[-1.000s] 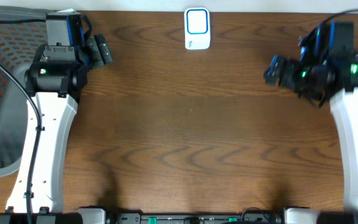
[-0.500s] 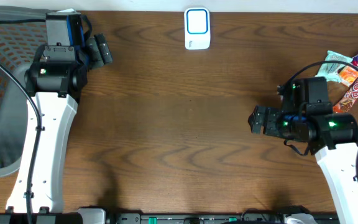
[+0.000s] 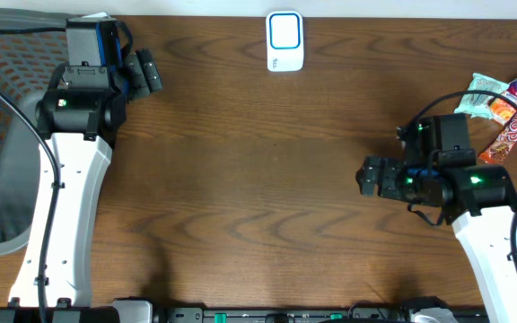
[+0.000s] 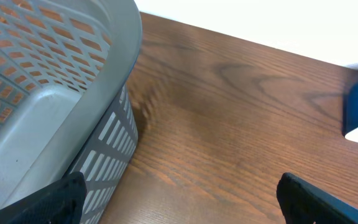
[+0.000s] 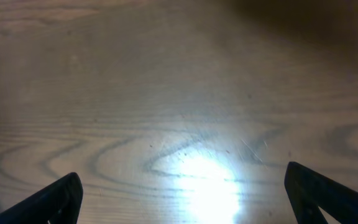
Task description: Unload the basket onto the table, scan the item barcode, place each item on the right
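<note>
the right arm (image 3: 474, 193) has swung away from the far right corner of the bench (image 3: 267, 179) and drawn back toward the near side. the right end effector (image 3: 364, 177) now hangs over bare wood further in from the right edge, its fingers pointing left. where the arm stood a second ago, a cluster of snack packets (image 3: 508, 109) has come into view at the right edge. in the last half second the arm only crept slightly further.
</note>
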`<state>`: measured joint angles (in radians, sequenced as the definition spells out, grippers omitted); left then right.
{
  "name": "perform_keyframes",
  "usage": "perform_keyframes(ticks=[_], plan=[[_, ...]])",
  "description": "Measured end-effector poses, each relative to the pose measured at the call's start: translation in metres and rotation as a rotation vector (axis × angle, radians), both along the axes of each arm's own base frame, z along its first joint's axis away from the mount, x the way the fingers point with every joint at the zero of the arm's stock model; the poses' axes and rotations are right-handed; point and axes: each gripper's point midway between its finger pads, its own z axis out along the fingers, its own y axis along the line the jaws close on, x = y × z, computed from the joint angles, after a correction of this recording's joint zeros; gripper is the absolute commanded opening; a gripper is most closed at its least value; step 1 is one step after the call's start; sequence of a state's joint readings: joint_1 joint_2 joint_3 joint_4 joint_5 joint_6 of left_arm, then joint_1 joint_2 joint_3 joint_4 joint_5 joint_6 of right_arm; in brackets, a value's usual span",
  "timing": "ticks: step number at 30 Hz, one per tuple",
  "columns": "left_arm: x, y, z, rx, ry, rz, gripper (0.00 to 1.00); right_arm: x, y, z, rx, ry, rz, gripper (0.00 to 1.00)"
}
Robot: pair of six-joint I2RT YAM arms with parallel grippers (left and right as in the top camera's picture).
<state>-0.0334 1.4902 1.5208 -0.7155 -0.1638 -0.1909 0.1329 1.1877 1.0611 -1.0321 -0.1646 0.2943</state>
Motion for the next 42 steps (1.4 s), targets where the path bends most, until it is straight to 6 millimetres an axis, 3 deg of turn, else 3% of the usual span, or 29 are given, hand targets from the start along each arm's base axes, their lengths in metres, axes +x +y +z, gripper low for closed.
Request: perform_keyframes(ticks=[7, 13, 26, 30, 36, 42], plan=[[0.0, 0.0, 0.0, 0.0, 0.0, 0.0, 0.98, 0.024, 0.014, -0.022, -0.019, -0.181, 0.125, 0.99], [0.0, 0.0, 0.0, 0.0, 0.0, 0.0, 0.98, 0.051, 0.019, -0.025, -0.01, -0.534, 0.154, 0.99], [0.0, 0.0, 0.0, 0.0, 0.0, 0.0, 0.98, 0.006, 0.007, -0.018, -0.028, -1.024, 0.167, 0.99], [0.0, 0.0, 0.0, 0.0, 0.0, 0.0, 0.98, -0.002, 0.004, -0.023, -0.041, -1.053, 0.171, 0.99], [0.0, 0.0, 0.0, 0.0, 0.0, 0.0, 0.98, -0.004, -0.009, -0.007, -0.075, -1.121, 0.131, 0.99], [0.0, 0.0, 0.0, 0.0, 0.0, 0.0, 0.98, -0.01, -0.022, -0.021, -0.107, -1.066, 0.095, 0.99]])
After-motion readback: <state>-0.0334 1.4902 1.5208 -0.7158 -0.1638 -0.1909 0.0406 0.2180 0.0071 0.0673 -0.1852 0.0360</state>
